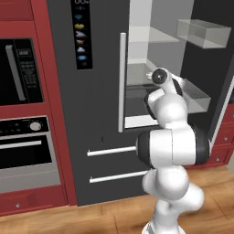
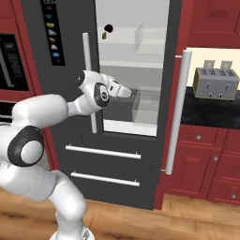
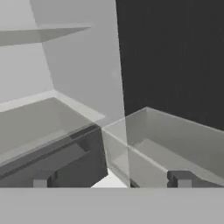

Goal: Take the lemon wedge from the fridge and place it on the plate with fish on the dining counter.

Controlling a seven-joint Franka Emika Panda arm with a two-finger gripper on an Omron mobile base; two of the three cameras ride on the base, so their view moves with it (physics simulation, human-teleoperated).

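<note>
Fridge (image 2: 70,117) has its right door swung open, white interior exposed, so the arm can reach the shelves. Gripper (image 3: 111,178) is poked just inside the opening at lower-shelf height, fingertips (image 3: 43,179) set wide apart with nothing between them, ready for a grab. From the hand camera it faces a clear bin (image 3: 175,144) on the open door's inner side, beside the shelf edge, so the aim looks off target. Lemon wedge: can't find it in any view; probably on a shelf, too small or hidden. A small dark roundish lump (image 2: 108,29) sits on the top shelf, well above the hand; not the wedge. A toaster (image 2: 216,83) stands on the wall counter to the right, irrelevant. Judgement: still the search/reach step, nothing picked.
</note>
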